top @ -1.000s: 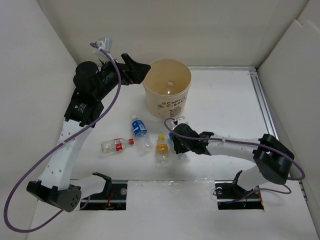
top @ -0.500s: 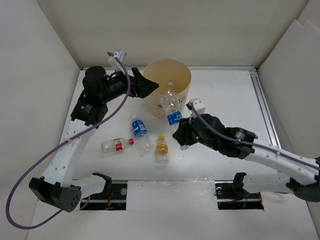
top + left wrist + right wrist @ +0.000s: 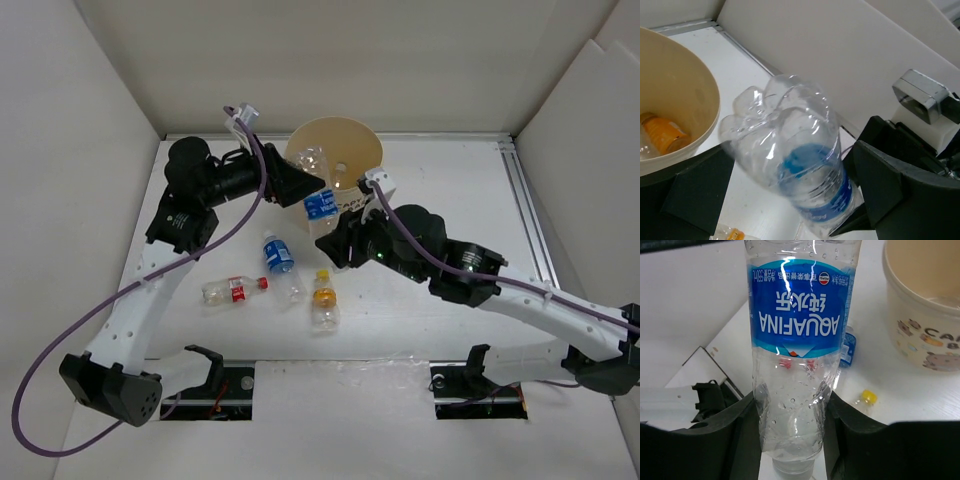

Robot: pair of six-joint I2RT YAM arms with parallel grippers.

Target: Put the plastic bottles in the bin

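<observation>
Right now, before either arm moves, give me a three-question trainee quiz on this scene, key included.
1. True or false: the right end effector is shut on the Aquafina bottle.
2. How many bottles lie on the table?
3. The left end effector is: A) open; B) shut on a bottle; C) out of view.
Key: 1 true. 2 three: blue label, red label, yellow cap. 3 A.

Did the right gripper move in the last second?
Yes. The right gripper, shut on the clear blue-labelled plastic bottle, went from beside the yellow-capped orange bottle away toward the tan paper bin.
</observation>
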